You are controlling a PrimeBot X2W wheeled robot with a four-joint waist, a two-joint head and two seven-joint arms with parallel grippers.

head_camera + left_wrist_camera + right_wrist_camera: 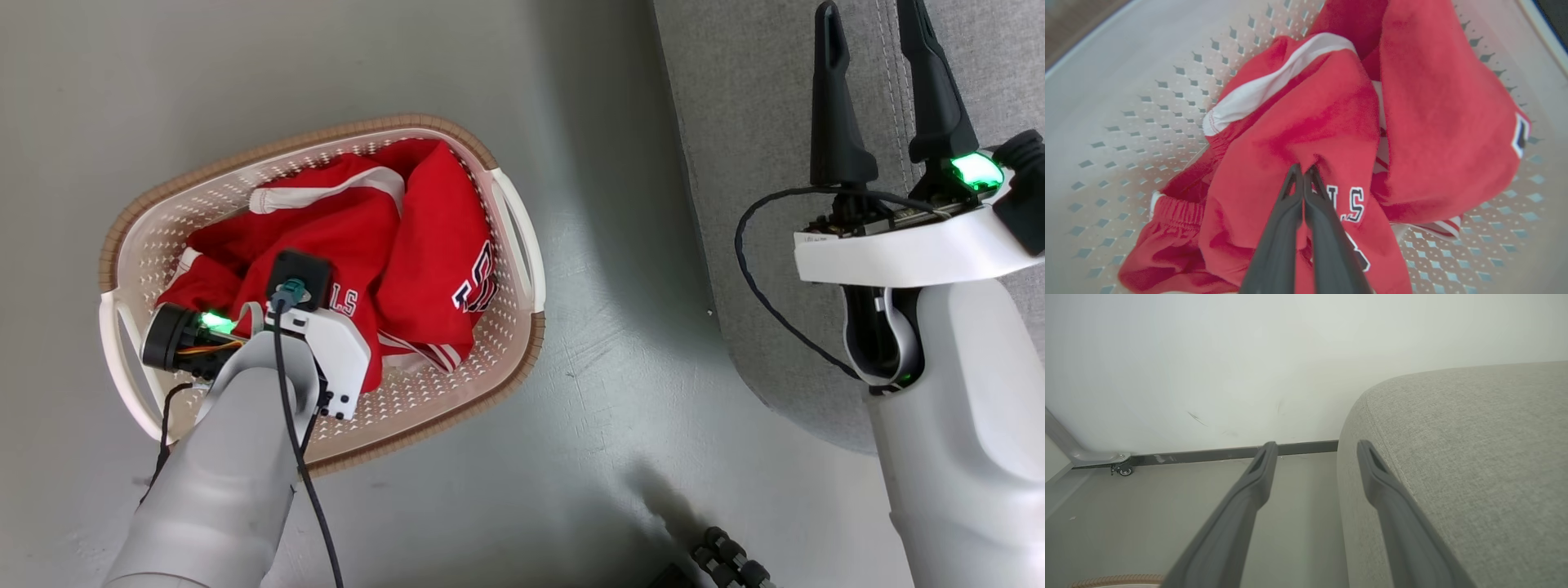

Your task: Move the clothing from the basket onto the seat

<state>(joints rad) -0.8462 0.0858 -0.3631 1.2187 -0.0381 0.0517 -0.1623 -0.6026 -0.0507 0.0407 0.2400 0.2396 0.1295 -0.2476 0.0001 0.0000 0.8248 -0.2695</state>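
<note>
1. Where the red soft-fabric jerseys with white trim (424, 220) are heaped inside the cream-white oval perforated plastic basket (229, 192) on the grey floor (612, 367), the left claw (1303, 169) is seen closed tight, with a fabric fold pinched at its tips.
2. The right claw (1316, 446) is held wide apart, empty, at the edge of the large grey woven-fabric seat (759, 163).
3. Basket and seat are kept apart.

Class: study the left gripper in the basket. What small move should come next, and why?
Probably lift the left gripper straight up: its jaws are shut on a fold of the clothing, which lies in the basket, not on the seat.
</note>
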